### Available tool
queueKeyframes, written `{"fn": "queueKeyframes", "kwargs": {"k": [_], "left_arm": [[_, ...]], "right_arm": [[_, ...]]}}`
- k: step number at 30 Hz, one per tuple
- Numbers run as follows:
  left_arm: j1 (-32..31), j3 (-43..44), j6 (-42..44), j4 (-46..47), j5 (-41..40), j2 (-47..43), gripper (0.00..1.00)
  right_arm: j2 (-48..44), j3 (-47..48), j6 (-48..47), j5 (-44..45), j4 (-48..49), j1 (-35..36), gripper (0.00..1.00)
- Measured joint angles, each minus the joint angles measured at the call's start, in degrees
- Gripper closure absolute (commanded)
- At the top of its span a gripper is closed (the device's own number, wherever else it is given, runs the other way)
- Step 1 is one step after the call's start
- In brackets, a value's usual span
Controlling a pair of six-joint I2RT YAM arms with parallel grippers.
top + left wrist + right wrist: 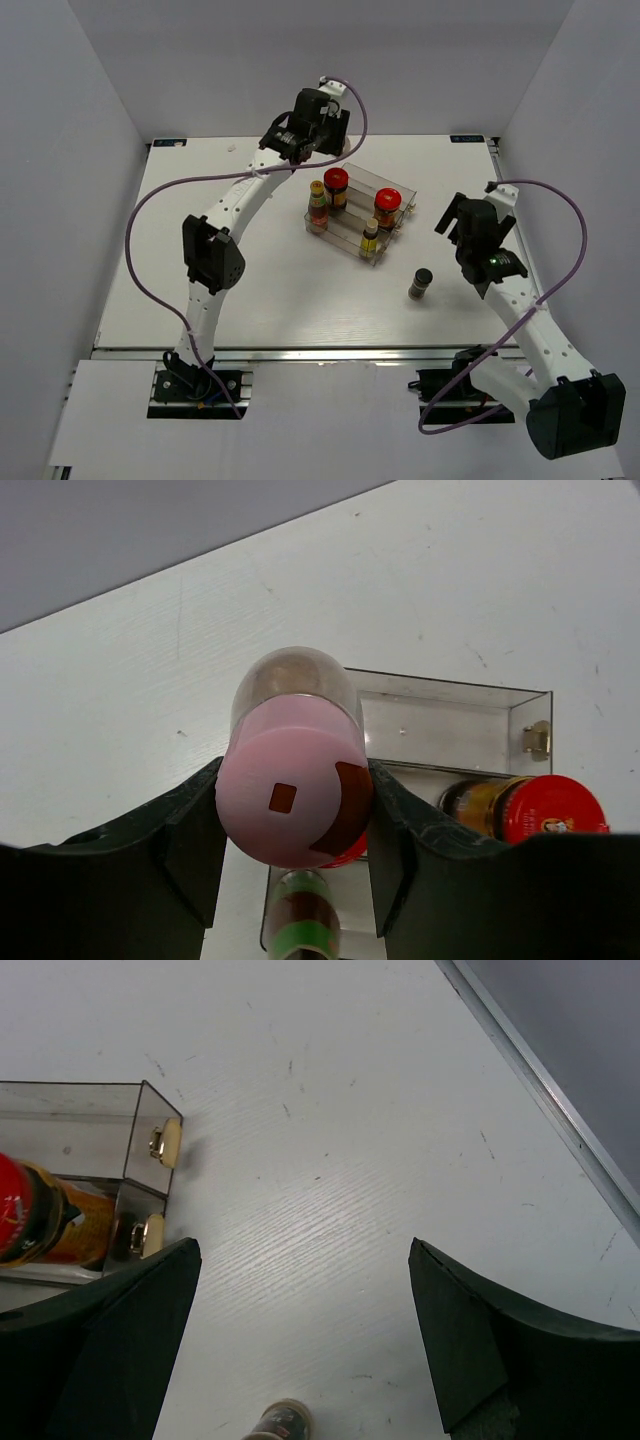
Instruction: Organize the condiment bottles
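Note:
My left gripper [295, 780] is shut on the pink-capped shaker [290, 795], holding it by the cap above the back of the clear stepped rack [450, 730]. In the top view this gripper [328, 125] hangs over the rack's far left corner and hides the shaker. Two red-lidded jars [336, 180] [387, 200] and two yellow-capped bottles [318, 205] [370, 235] stand in the rack [352, 222]. A small black-capped bottle [421, 283] stands on the table to the rack's right. My right gripper [452, 218] [303, 1250] is open and holds nothing, just beyond that bottle [280, 1422].
The white table [250, 290] is walled in grey on three sides. A metal rail [540, 1090] marks its right edge close to my right gripper. The rack's right end [150, 1150], with a red-lidded jar [20, 1225] in it, lies left of the right fingers.

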Motion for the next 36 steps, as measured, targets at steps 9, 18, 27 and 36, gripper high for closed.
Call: {"fn": "queueKeyframes", "kwargs": {"k": [9, 18, 27, 36], "left_arm": [[1.2, 3.8, 2.4, 7.6, 6.2, 5.7, 0.76], [2.1, 3.5, 1.7, 12.2, 10.4, 11.7, 0.77], [2.4, 3.4, 2.1, 12.5, 10.3, 15.0, 0.75], [2.4, 3.4, 2.4, 12.0, 10.8, 15.1, 0.75]], "right_arm": [[2.8, 0.0, -0.3, -2.0, 0.4, -2.3, 0.11], [2.9, 0.0, -0.5, -3.0, 0.7, -2.4, 0.11], [6.4, 0.0, -1.1, -3.3, 0.8, -2.5, 0.11], [9.0, 0.0, -1.2, -3.4, 0.8, -2.8, 0.11]]}}
